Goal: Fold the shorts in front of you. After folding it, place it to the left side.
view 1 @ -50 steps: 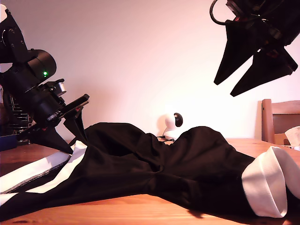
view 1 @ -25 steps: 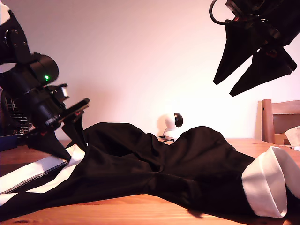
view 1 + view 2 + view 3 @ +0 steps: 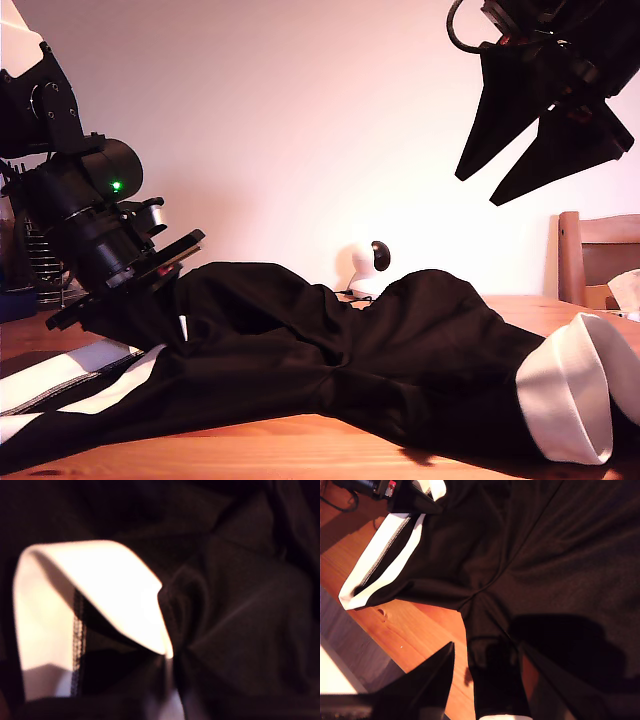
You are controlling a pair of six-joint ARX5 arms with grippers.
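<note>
Pincer one (image 3: 150,310) grips the shorts (image 3: 330,350); my second pincer (image 3: 475,190) hangs wide above.

White round camera (image 3: 366,264), wooden table (image 3: 300,445), chair (image 3: 597,255).

place: home-like room, likely a dining area; evidence: wooden table (image 3: 300,445); wooden chair (image 3: 595,255) at exterior view's right; plain pale wall (image 3: 300,120)

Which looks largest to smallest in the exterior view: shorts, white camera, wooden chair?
1. The shorts, spanning nearly the whole frame.
2. The wooden chair, though it is cut off at the exterior view's right edge.
3. The white camera, smallest; it also sits farther back, so apparent size only.
</note>
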